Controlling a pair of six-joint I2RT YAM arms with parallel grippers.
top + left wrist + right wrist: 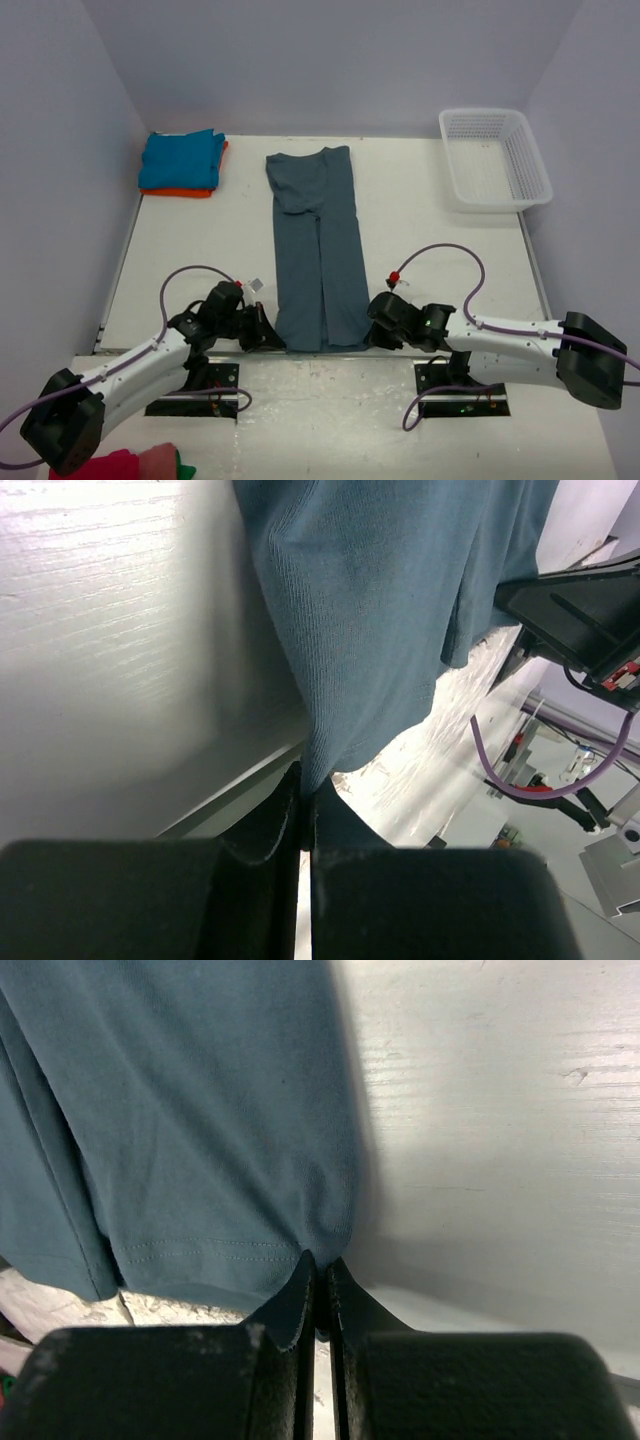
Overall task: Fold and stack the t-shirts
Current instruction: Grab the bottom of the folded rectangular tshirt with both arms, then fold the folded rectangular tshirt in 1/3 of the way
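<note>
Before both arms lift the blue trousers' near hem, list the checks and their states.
1. Left gripper shut on the slate-blue trousers' near corner: ok.
2. Right gripper shut on the other near corner: ok.
3. All cloth layers caught in each gripper: cannot tell.
4. Trousers lying in a long strip: ok.
5. Turquoise shirt and orange shirt stacked apart from them: ok.

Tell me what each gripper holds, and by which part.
Both pinch the near hem of the slate-blue trousers: the left gripper at its left corner, the right gripper at its right corner.
</note>
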